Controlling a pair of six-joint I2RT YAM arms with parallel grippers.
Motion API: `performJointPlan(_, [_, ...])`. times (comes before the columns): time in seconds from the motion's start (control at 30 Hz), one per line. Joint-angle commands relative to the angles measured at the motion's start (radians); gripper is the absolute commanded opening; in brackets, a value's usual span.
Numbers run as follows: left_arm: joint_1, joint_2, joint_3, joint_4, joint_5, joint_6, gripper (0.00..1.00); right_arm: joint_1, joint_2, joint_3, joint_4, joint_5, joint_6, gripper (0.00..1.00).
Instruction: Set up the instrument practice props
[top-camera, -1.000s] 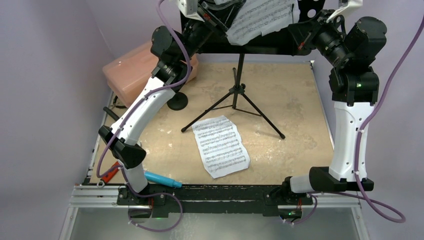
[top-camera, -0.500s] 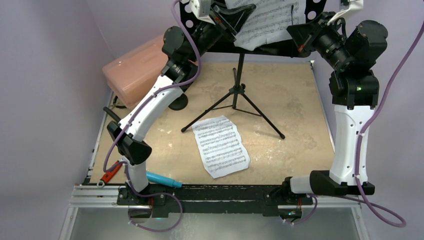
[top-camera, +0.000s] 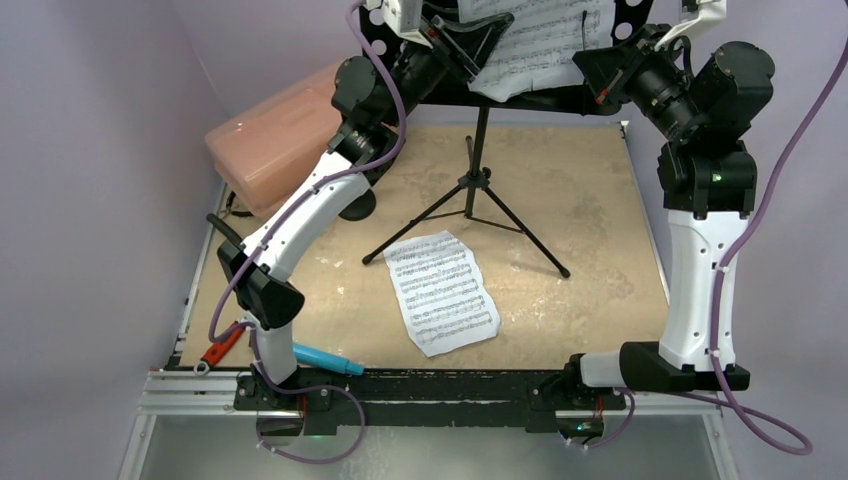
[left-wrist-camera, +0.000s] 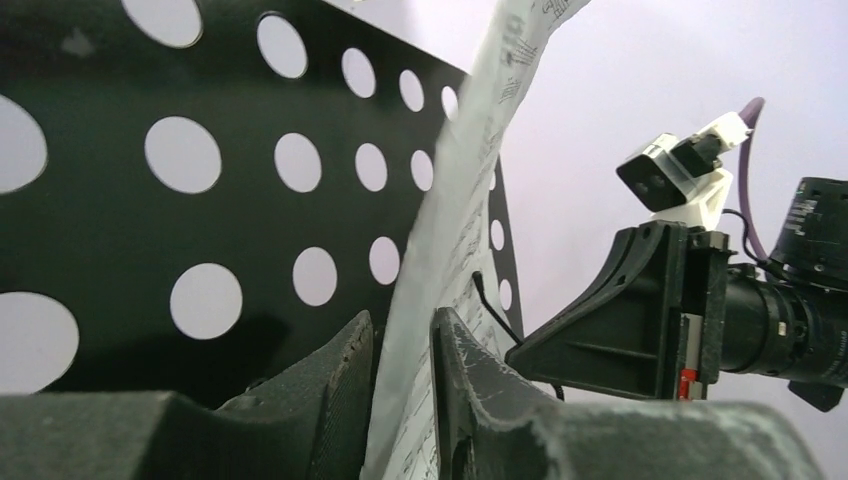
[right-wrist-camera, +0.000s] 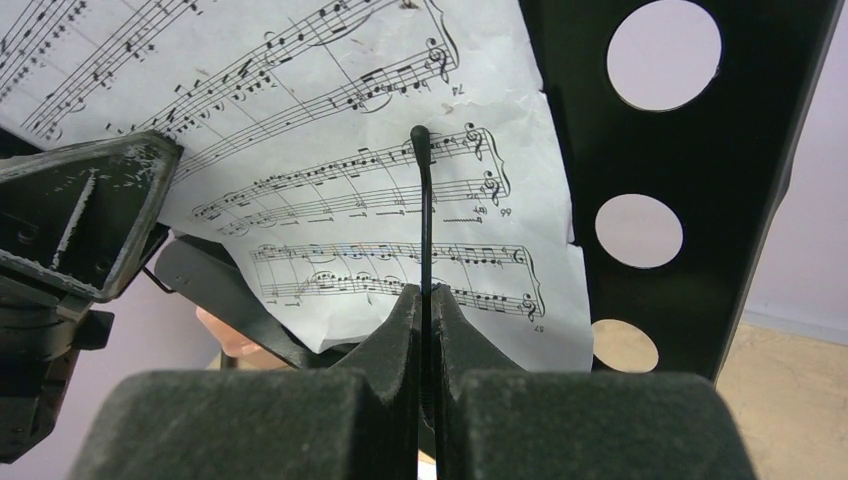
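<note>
The black music stand (top-camera: 472, 185) rises mid-table, its perforated desk (left-wrist-camera: 120, 230) at the top. One sheet-music page (top-camera: 535, 40) leans on the desk. My left gripper (left-wrist-camera: 402, 325) is open a little, with that page's edge (left-wrist-camera: 470, 180) between its fingers. My right gripper (right-wrist-camera: 423, 292) is shut on the desk's thin black page-holder wire (right-wrist-camera: 424, 200), which crosses the page (right-wrist-camera: 330, 150). A second page (top-camera: 442, 292) lies flat on the table. The mic stand's round base (top-camera: 357, 205) shows behind the left arm. The cyan microphone (top-camera: 325, 358) lies by the left base.
A pink translucent box (top-camera: 270, 140) sits at the back left. A red-handled tool (top-camera: 222, 345) lies at the near left edge. The tripod legs spread across the middle of the table. Both arms reach high at the back edge.
My left gripper came down and shifted right with the page, then its jaws parted slightly. The page now rests lower on the desk. The right gripper has stayed shut on the wire.
</note>
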Motion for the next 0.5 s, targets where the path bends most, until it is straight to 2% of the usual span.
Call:
performJointPlan(0.0, [-0.007,-0.063,-0.008,0.029,-0.06,-0.014,0.29,0.003,-0.037,0.01,0.101,-0.041,0.02,0.0])
performJointPlan(0.17, [-0.007,-0.086,-0.018,-0.008,-0.12,0.0,0.29,0.002,-0.038,0.011,0.103,-0.041,0.024,0.0])
performJointPlan(0.3, [-0.006,-0.142,-0.084,-0.014,-0.193,0.031,0.33,0.003,-0.035,0.02,0.094,-0.035,0.016,0.0])
performJointPlan(0.47, [-0.007,-0.171,-0.109,-0.032,-0.202,0.041,0.33,0.003,-0.036,0.01,0.098,-0.042,0.024,0.0])
